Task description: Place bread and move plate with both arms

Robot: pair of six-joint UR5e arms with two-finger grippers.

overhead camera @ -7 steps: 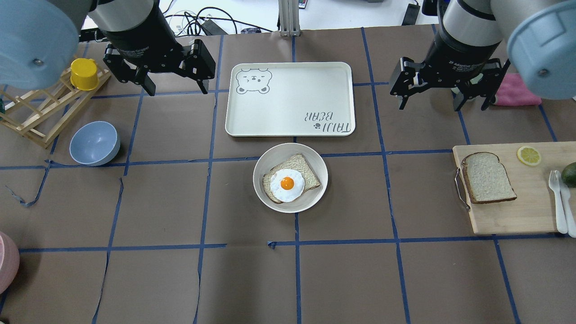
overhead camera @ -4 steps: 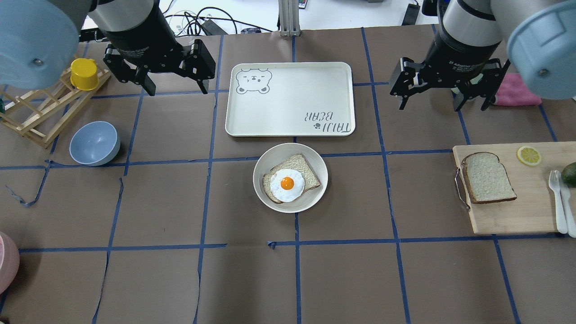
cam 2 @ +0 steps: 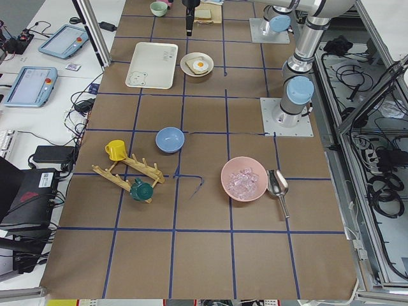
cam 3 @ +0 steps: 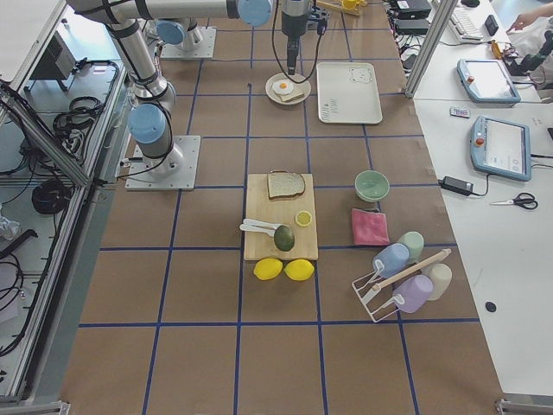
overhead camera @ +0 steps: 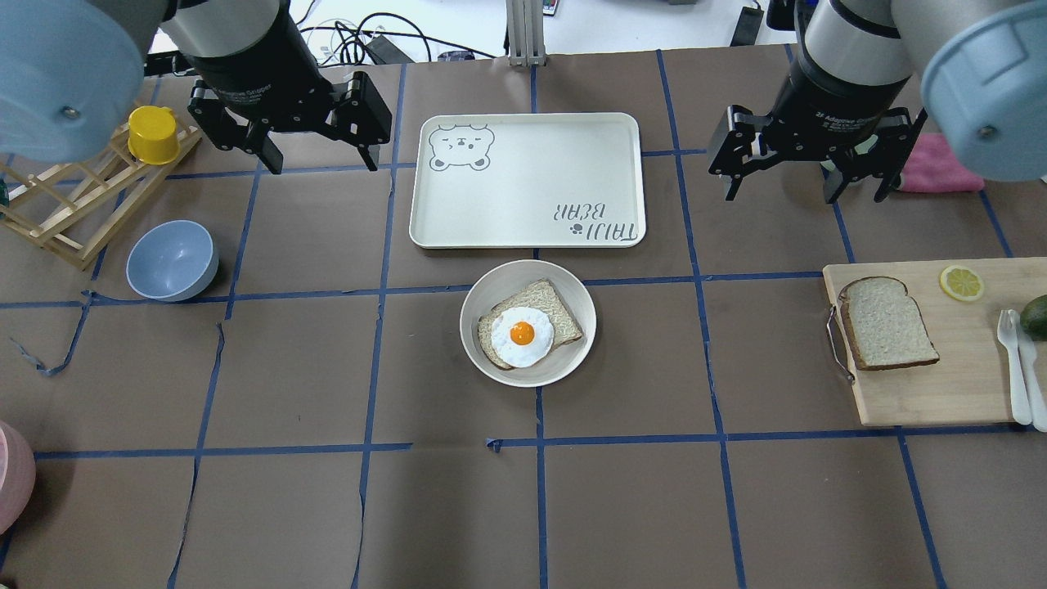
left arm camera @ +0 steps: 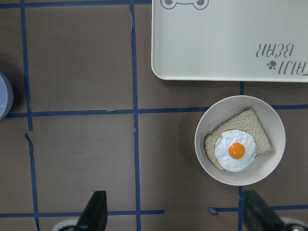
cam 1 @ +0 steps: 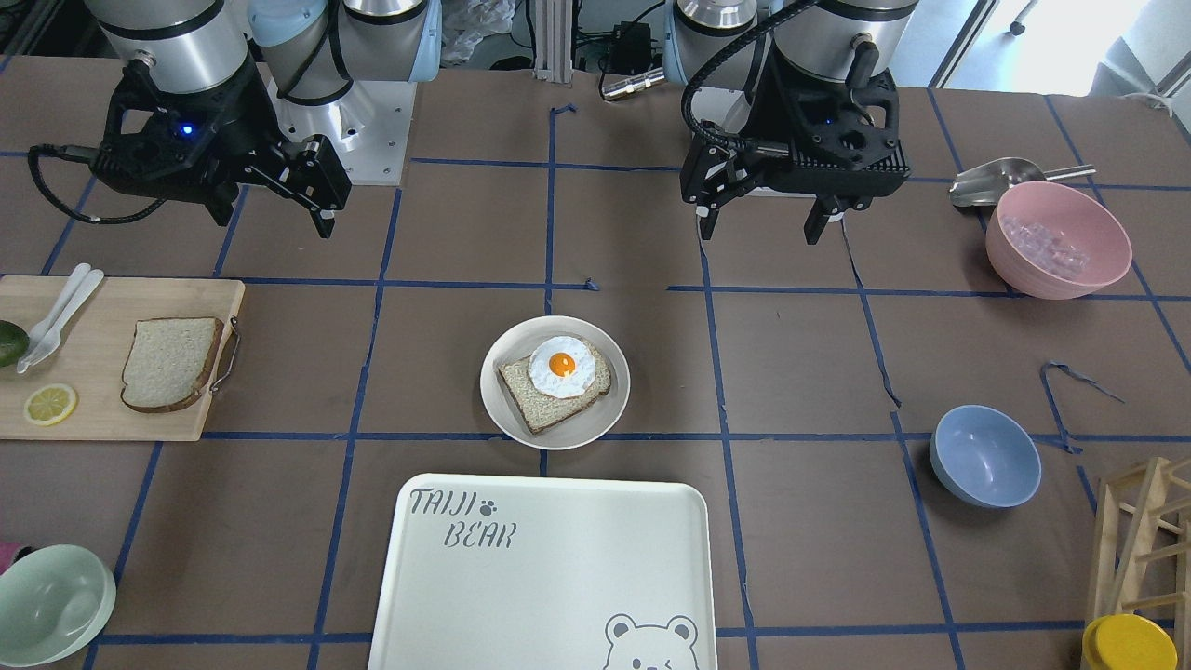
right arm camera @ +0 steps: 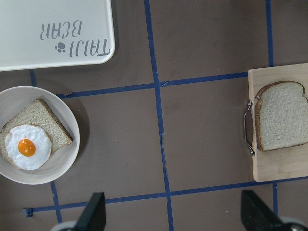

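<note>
Looking down from the overhead camera, we see the left arm (overhead camera: 229,33) and the right arm (overhead camera: 855,37) both held high, wrists turned so that each tool points straight down at the table. The left gripper (overhead camera: 323,166) hangs to the robot's left of the plate (overhead camera: 564,364), its two black fingers (left arm camera: 96,214) spread wide with nothing between them. Its wrist camera has the plate off to one side, not under the tool. The right gripper (overhead camera: 781,194) hangs to the robot's right of the plate, likewise spread wide and empty, and its fingers (right arm camera: 96,214) frame brown table crossed by blue tape. We find the plate resting on the table between the two tools, touched by neither, and carrying the egg-topped slice (overhead camera: 523,327), which lies flat inside the rim. The bread (overhead camera: 887,323) lies well apart from the plate, on the robot's right. It is flat on a wooden cutting board (overhead camera: 924,397) close to the board's plate-side edge, its domed edge turned away from the robot. In the right wrist view the bread sits on the side opposite the plate, placing that tool above the stretch between them. The bear-printed tray (overhead camera: 523,188) lies just beside the plate on its far side from the robot, a narrow strip of table between them.
</note>
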